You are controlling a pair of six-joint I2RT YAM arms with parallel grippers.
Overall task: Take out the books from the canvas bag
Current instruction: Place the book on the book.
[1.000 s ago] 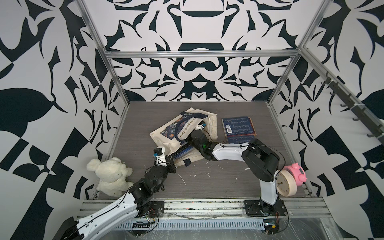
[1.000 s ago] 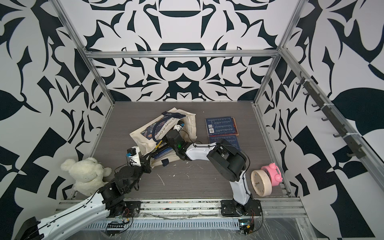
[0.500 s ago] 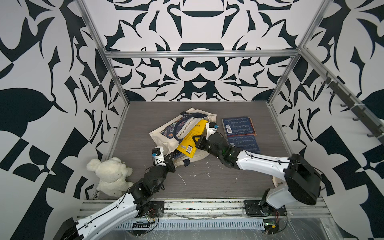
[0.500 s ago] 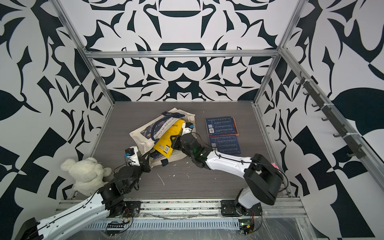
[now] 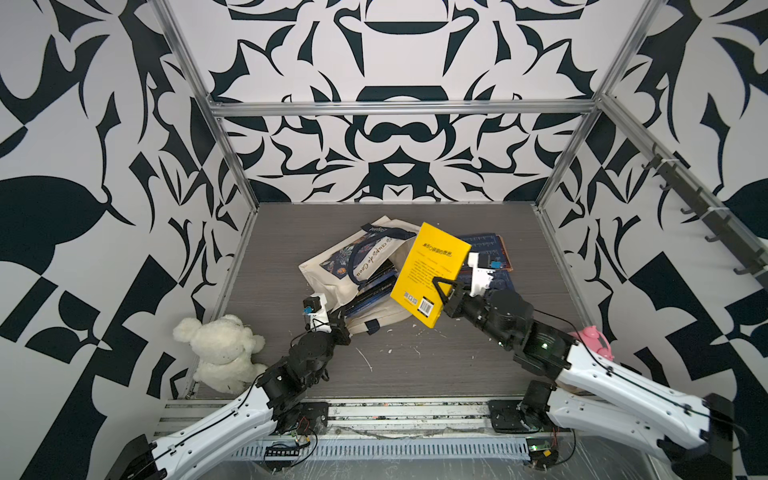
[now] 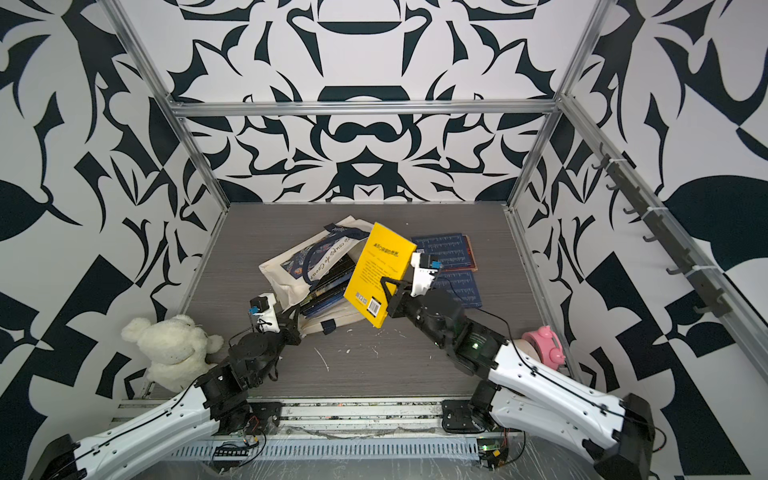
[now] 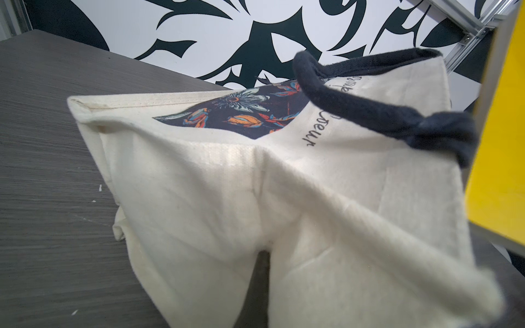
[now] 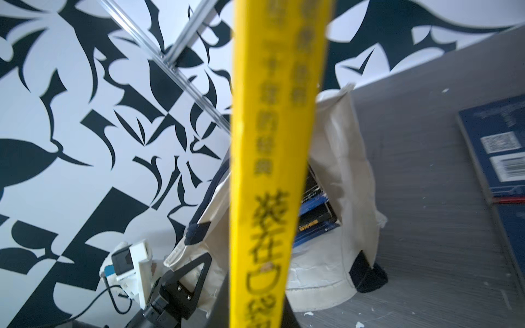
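Note:
The cream canvas bag (image 5: 332,266) (image 6: 282,266) lies on its side on the grey table, mouth toward me. My left gripper (image 5: 340,326) (image 6: 293,322) is shut on the bag's near edge, and its cloth (image 7: 199,198) fills the left wrist view. My right gripper (image 5: 446,297) (image 6: 392,295) is shut on the lower edge of a yellow book (image 5: 430,274) (image 8: 270,142), held tilted in the air right of the bag's mouth. Several dark blue books (image 5: 372,291) (image 8: 315,210) still stick out of the bag.
Two dark blue books (image 5: 496,249) (image 6: 446,249) lie flat at the back right. A white plush bear (image 5: 222,353) sits at the front left corner. A pink toy (image 6: 544,343) stands by the right wall. Metal frame posts edge the table.
My right gripper has drawn the yellow book out of the bag's mouth and raised it up and to the right. The left gripper has kept its hold on the bag.

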